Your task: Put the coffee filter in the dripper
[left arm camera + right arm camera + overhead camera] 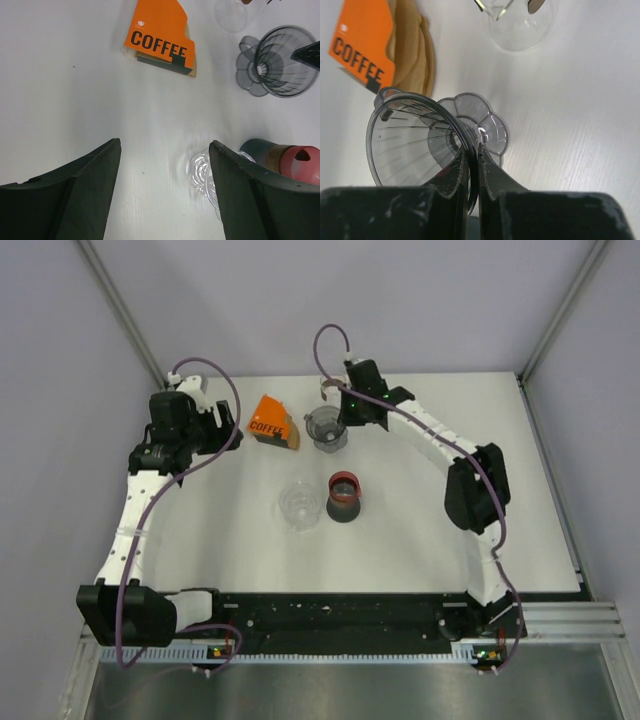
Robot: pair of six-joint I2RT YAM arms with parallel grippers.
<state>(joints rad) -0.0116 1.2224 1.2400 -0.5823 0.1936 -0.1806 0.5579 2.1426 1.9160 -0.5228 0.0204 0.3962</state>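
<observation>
L gripper is hovering over the bare table at far left with jaws spread wide, gripping nothing, likely waiting to go for the filters. Just ahead of it the orange COFFEE filter pack is lying flat, mouth facing the dripper, so the filter isn't out yet; task looks barely begun. Next along, the smoky grey dripper is held up off the table just beside the pack, cone empty. R gripper is pinching the dripper's rim, fingers nearly together with only the thin wall between them, lifting and moving it through the air. In front, nearer the bases, a clear glass cup and a red-lidded canister are sitting side by side, apart from the action. Views differ: the top cam is giving layout only, and neither gripper's opening is readable there. L wrist cam is showing the open jaws and the pack's label. R wrist cam is most clearly showing tan paper filters poking out of the pack, the rim pinch, plus a glass vessel beyond the dripper.
</observation>
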